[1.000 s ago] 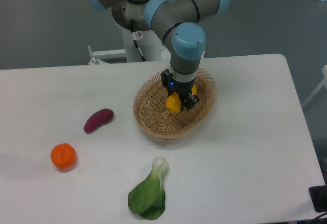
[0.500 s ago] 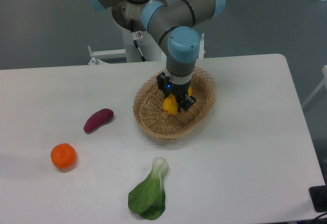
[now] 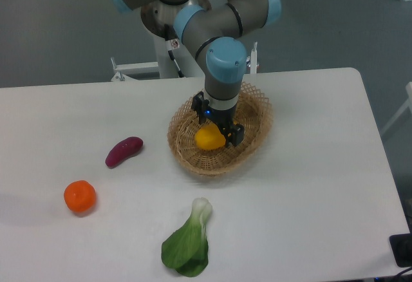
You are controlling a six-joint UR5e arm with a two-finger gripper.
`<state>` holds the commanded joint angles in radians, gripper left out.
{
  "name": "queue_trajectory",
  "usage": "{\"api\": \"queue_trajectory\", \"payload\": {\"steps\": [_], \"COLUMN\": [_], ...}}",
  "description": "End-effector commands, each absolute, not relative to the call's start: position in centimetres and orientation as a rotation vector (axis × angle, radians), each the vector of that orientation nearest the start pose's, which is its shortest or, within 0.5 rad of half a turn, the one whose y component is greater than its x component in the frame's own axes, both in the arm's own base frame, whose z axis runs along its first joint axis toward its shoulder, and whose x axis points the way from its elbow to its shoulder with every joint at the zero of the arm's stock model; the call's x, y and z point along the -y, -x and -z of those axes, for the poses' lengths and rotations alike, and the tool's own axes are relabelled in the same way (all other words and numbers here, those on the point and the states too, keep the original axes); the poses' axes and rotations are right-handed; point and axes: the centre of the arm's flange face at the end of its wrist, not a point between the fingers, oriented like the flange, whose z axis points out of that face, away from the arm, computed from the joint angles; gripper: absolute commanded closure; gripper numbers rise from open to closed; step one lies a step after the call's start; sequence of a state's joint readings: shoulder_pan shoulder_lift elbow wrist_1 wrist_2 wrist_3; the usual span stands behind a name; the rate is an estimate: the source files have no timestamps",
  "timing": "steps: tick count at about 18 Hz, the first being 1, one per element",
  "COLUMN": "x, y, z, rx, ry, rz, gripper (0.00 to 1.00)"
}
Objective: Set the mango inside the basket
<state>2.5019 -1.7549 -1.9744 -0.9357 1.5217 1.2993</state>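
Gripper (image 3: 217,131) inside basket (image 3: 187,150), directly over mango (image 3: 208,139); fingers spread and not gripping the fruit.

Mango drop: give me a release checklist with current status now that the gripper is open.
1. mango inside the rim of the basket: ok, it sits over the basket's middle.
2. gripper above the basket interior, not the rim: ok.
3. Mango resting on the basket floor rather than hanging above it: ok.
4. Jaws closed on the mango: no, they are open.
5. Basket flat on the table, close to its back edge: ok.
6. Other items clear of the basket: ok, the sweet potato, orange and bok choy lie apart from it.
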Motion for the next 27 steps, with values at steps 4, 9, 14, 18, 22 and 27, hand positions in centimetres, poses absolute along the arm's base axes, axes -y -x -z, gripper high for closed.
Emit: {"api": "queue_trajectory", "payload": {"steps": [4, 9, 14, 18, 22, 27], "x": [-41.1, -41.6, -42.8, -43.3, -42.4, -43.4], "y": [35.4, 38.9, 41.3, 43.4, 47.1, 50.7], "z": [-28.7, -30.1, -31.0, -32.2, -32.8, -33.1], "rx": [-0.526, -0.486, -0.503, -0.589, -0.646, -0.628], "ry": [3.013, 3.002, 2.99, 2.967, 3.011, 3.02], "rz": [-0.092, -0.149, -0.186, -0.229, -0.229, -0.22], "gripper": [0.0, 0.0, 0.0, 0.0, 0.0, 0.0]}}
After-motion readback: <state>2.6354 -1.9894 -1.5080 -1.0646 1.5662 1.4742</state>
